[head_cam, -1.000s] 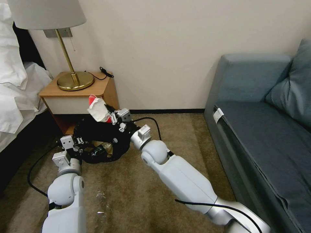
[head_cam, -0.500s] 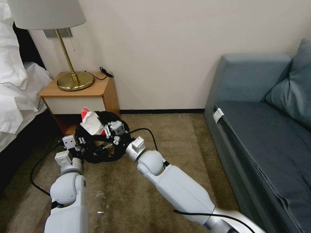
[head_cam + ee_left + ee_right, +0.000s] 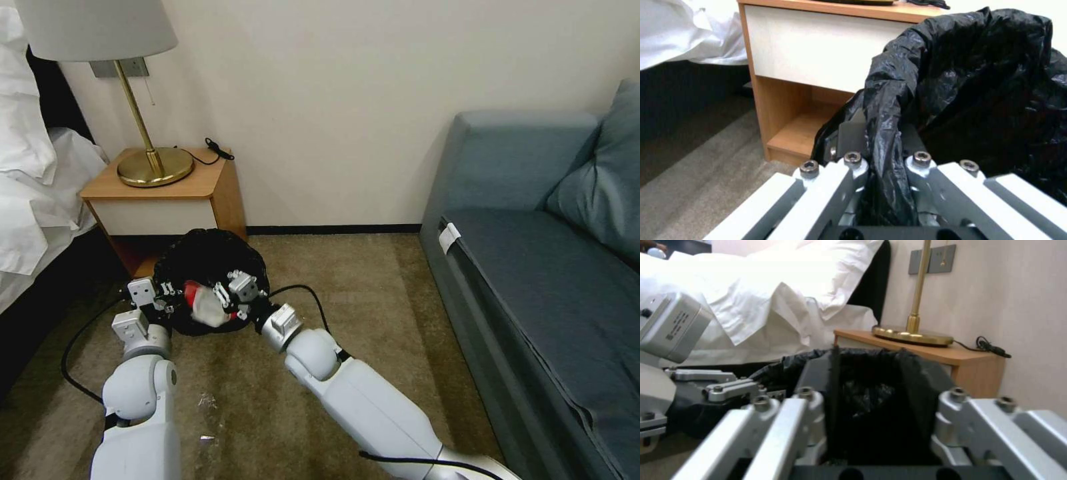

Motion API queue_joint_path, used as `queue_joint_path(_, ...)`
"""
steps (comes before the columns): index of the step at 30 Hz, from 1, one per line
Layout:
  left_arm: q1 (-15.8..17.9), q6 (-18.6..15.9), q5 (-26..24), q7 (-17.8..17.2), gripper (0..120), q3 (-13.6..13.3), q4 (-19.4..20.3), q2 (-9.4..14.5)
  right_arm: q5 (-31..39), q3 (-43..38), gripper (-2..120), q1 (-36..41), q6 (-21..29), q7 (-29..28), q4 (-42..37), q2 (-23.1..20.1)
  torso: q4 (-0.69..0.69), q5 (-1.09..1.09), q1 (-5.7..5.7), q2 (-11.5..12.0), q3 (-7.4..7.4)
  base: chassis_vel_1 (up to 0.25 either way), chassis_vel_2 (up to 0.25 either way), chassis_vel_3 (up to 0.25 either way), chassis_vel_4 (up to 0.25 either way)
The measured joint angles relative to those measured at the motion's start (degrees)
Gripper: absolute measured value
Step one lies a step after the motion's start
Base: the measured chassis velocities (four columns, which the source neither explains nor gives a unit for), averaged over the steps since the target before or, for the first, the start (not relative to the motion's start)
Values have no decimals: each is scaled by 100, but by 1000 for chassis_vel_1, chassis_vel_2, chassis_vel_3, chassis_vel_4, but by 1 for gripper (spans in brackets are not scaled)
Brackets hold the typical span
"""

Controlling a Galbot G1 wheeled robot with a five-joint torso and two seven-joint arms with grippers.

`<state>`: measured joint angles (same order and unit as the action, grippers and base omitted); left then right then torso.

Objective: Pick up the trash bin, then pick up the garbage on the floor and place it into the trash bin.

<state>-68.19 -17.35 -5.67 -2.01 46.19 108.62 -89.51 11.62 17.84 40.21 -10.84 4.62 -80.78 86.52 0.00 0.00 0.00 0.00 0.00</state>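
Black bag-lined trash bin (image 3: 207,257), red-and-white packet (image 3: 202,303), olive-brown carpet (image 3: 347,280), blue-grey sofa (image 3: 533,253).

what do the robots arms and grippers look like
Both arms are glossy white rounded shells with ball-like joints and silver-grey metal wrist cuffs. A black cable loops beside each arm. The left gripper and right gripper have silver-grey metal linkage fingers fixed with dark hex bolts, tipped with dark flat pads.

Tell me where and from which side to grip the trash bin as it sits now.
Take the trash bin by its thin, bag-covered rim, one finger inside and one outside, coming from the robot's near side. The left gripper already pinches the rim this way. The far side is crowded by the nightstand.
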Motion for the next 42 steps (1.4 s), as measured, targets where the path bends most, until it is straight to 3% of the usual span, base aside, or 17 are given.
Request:
queue_joint_path(3, 4, 0, -1, 0, 4, -1, -6, -1, 11, -14, 45, -2, 5, 0, -13, -8, 0, 0, 0, 0, 0, 0, 0, 0, 0)
queue_joint_path(5, 8, -14, -43, -6, 4, -12, -29, -1, 25, -209, 57, 6, 27, 32, -111, -15, 1, 0, 0, 0, 0, 0, 0, 0, 0)
queue_joint_path(11, 5, -128, -349, -124, 4, -65, -111, 0, 55, -985, 75, 9, 103, 193, -296, 35, 0, 0, 0, 0, 0, 0, 0, 0, 0)
queue_joint_path(13, 15, -491, -1007, -489, 4, -95, -119, 30, 171, -1556, 87, 57, 136, 138, -454, -47, 1, -1, 0, 0, 0, 0, 0, 0, 0)
queue_joint_path(16, 42, -652, -1342, -640, 4, -100, -134, 59, 222, -1844, 93, 136, 145, 124, -522, -134, 0, -1, 0, 0, 0, 0, 0, 0, 0)
queue_joint_path(18, 125, -976, -1955, -987, 4, -98, -141, 127, 290, -2370, 99, 397, 140, 142, -633, -287, -1, -2, 0, 0, 0, 0, 0, 0, 0)
queue_joint_path(19, 125, -976, -1955, -987, 4, -98, -141, 127, 290, -2370, 99, 397, 140, 142, -633, -287, -1, -2, 0, 0, 0, 0, 0, 0, 0)
queue_joint_path(21, 215, -1228, -2434, -1344, 4, -63, -187, 159, 317, -2937, 100, 883, 47, 289, -748, -405, -2, -2, 0, 0, 0, 0, 0, 0, 0)
queue_joint_path(27, 307, -1272, -2784, -1704, 4, 119, -502, 246, 467, -3850, 100, 1625, -182, 517, -948, -573, -1, -1, 0, 0, 0, 0, 0, 0, 0)
queue_joint_path(33, 374, -1099, -3168, -1709, 4, 318, -935, 333, 563, -4340, 100, 2094, -334, 583, -1196, -762, 0, 0, 0, 0, 0, 0, 0, 0, 0)
queue_joint_path(42, 455, -755, -3360, -1563, 4, 461, -1471, 394, 649, -4697, 100, 2671, -502, 622, -1413, -704, 0, 1, 0, 0, 0, 0, 0, 0, 0)
